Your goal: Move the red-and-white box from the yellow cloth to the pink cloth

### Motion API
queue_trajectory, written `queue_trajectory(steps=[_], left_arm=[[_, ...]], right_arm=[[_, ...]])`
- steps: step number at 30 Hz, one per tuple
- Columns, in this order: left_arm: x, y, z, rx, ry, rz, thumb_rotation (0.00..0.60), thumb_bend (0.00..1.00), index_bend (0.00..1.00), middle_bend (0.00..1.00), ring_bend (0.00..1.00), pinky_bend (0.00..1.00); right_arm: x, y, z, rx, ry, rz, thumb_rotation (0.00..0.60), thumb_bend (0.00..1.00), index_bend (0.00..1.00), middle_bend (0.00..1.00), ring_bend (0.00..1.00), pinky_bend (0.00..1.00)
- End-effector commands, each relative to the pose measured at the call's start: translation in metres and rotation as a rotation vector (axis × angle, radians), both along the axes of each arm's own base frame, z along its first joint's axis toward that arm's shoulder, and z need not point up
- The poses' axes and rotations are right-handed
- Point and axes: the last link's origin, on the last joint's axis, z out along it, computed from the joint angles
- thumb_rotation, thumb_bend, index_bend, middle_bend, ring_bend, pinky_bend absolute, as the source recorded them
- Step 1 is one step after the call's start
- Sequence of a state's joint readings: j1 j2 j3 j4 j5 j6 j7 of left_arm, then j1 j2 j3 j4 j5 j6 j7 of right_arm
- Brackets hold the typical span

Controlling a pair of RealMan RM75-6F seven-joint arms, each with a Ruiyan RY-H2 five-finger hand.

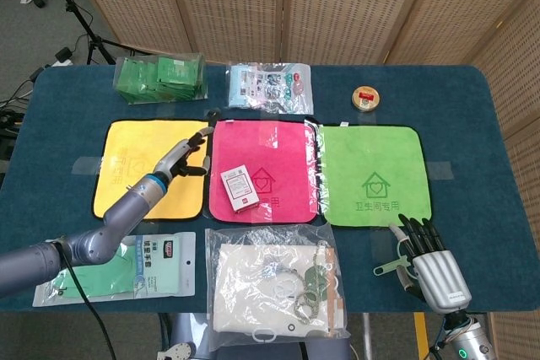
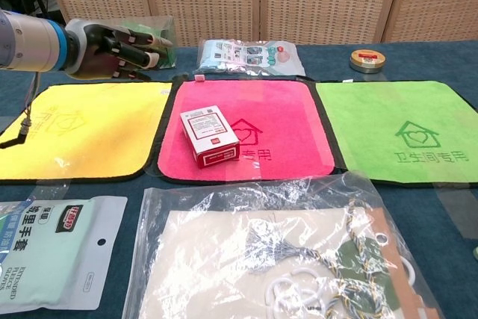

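The red-and-white cardboard box [image 1: 238, 186] [image 2: 210, 135] lies flat on the pink square cloth [image 1: 278, 145] [image 2: 287, 117], near its left edge; the left hand [image 1: 181, 155] [image 2: 112, 51] hovers over the yellow square cloth [image 1: 126, 149] [image 2: 82, 121], fingers apart, holding nothing; the right hand [image 1: 432, 263] rests on the blue table [image 1: 472, 124], fingers spread.

A small red-and-white cardboard box [image 2: 210, 134] lies on a bright pink cloth [image 2: 284, 121] printed with a red house outline. Beside it are a yellow cloth [image 2: 82, 128] and a lime green cloth [image 2: 403, 121], all black-edged on a dark teal tablecloth [image 1: 472, 107].
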State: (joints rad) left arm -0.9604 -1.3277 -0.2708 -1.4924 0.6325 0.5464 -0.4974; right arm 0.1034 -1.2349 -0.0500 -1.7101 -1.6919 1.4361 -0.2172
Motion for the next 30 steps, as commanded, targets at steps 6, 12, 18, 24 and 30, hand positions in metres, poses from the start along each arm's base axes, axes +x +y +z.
queue_trajectory(steps=[6, 12, 18, 24, 30], left_arm=[[-0.038, -0.035, 0.044, 0.261, 0.368, -0.275, 0.600, 0.55, 0.00, 0.00, 0.00, 0.00], [-0.074, -0.097, 0.068, 0.419, 0.651, -0.471, 0.600, 0.53, 0.00, 0.00, 0.00, 0.00], [-0.098, -0.165, 0.076, 0.508, 0.859, -0.560, 0.600, 0.49, 0.00, 0.00, 0.00, 0.00], [-0.112, -0.215, 0.071, 0.409, 0.851, -0.511, 0.600, 0.49, 0.00, 0.00, 0.00, 0.00], [-0.120, -0.238, 0.067, 0.368, 0.883, -0.506, 0.600, 0.49, 0.00, 0.00, 0.00, 0.00]], right_arm=[[-0.001, -0.001, -0.003, 0.021, -0.003, -0.005, 0.600, 0.52, 0.00, 0.00, 0.00, 0.00], [-0.001, 0.000, -0.006, 0.043, 0.002, -0.005, 0.600, 0.52, 0.00, 0.00, 0.00, 0.00], [0.001, 0.004, -0.004, 0.044, -0.003, 0.003, 0.600, 0.52, 0.00, 0.00, 0.00, 0.00], [0.003, 0.008, -0.001, 0.047, -0.008, 0.001, 0.600, 0.52, 0.00, 0.00, 0.00, 0.00], [0.003, 0.009, 0.001, 0.048, -0.009, 0.000, 0.600, 0.52, 0.00, 0.00, 0.00, 0.00]])
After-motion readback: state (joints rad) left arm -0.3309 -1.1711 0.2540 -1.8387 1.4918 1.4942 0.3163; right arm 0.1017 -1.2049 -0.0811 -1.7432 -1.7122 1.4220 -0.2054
